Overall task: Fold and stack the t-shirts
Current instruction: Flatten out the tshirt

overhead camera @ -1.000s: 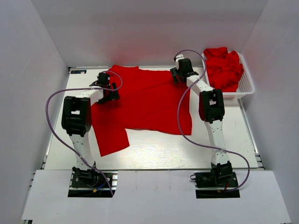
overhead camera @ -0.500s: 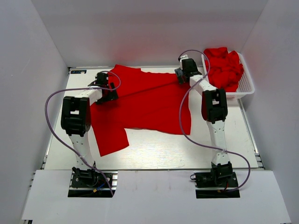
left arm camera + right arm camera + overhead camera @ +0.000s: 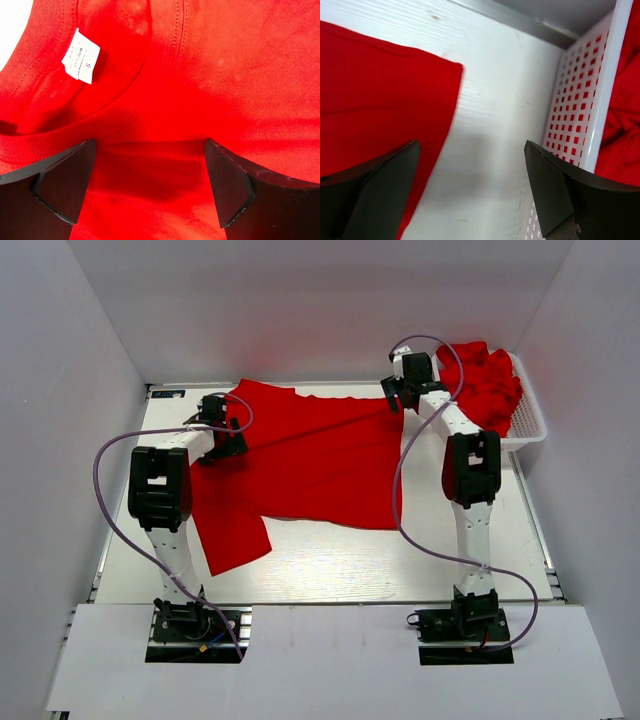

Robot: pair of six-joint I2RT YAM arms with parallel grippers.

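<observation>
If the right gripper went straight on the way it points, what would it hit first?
The right gripper, open, would probably meet bare table first, between the spread t-shirt and the basket; depth unclear.

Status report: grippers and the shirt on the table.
Left gripper open over collar of spread t-shirt. Right gripper open over table between it and basket. More t-shirts heaped in basket. Nothing in the way.

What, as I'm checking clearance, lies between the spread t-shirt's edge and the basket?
Only bare tabletop separates the t-shirt from the basket, shown in the right wrist view.
</observation>
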